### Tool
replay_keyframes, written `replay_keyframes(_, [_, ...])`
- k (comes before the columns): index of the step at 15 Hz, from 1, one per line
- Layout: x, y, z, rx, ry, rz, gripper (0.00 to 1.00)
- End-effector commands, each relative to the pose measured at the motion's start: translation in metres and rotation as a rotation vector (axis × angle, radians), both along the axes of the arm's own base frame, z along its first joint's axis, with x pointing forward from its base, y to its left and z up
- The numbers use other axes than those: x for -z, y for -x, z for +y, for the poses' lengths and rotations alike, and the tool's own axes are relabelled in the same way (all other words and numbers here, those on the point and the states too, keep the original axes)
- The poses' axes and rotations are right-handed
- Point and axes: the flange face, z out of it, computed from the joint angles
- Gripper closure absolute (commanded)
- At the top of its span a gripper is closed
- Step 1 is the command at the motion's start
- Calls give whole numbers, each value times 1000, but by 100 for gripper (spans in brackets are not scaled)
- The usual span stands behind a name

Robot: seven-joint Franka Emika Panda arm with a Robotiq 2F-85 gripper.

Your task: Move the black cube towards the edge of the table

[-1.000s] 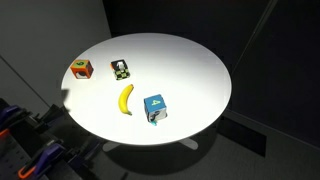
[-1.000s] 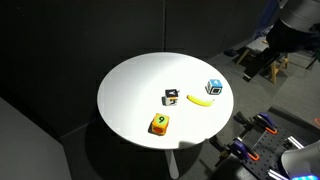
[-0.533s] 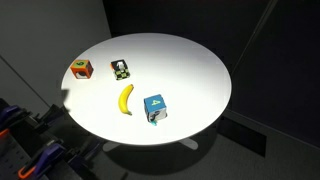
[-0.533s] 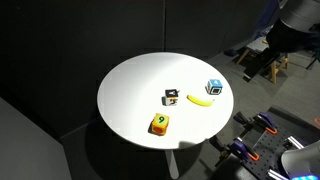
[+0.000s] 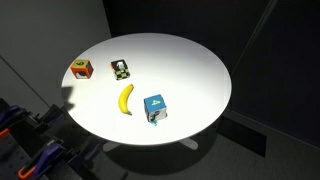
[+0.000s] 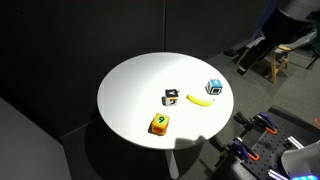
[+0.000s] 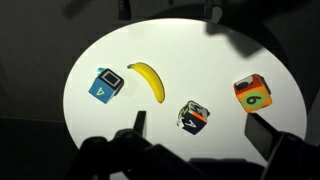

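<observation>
The black cube (image 5: 120, 69) with white and green patches sits on the round white table (image 5: 190, 70), between the orange-red cube and the banana. It also shows in the other exterior view (image 6: 172, 95) and in the wrist view (image 7: 193, 117). My gripper (image 7: 198, 128) is open and empty, high above the table, with the black cube between its two dark fingers in the wrist view. The gripper shows in one exterior view.
An orange-red cube (image 5: 81, 69) (image 6: 159, 124) (image 7: 252, 93) lies near the table's rim. A yellow banana (image 5: 126, 98) (image 6: 201, 99) (image 7: 150, 80) and a blue cube (image 5: 154, 108) (image 6: 214, 87) (image 7: 106, 85) lie nearby. Dark floor and walls surround the table.
The arm at the top right corner of an exterior view has shifted slightly upward. The objects on the table have not moved.
</observation>
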Motion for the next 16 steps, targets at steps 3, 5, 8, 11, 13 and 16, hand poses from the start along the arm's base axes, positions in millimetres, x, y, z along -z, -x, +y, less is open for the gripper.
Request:
replay_keyframes(3, [-17,-35,-13,-89,-157,-41,0])
replay_keyframes(5, [-15,-48,-22,-106,-198,-42,0])
replay_keyframes(8, [-4,-72,-37,-117,-226,-32,0])
replay_keyframes(11, [8,-97,-53,-114,-239,-7,0])
replay_keyframes(13, [17,-111,-62,-104,-249,8,0])
replay_keyframes(16, [36,-130,-78,-54,-272,48,0])
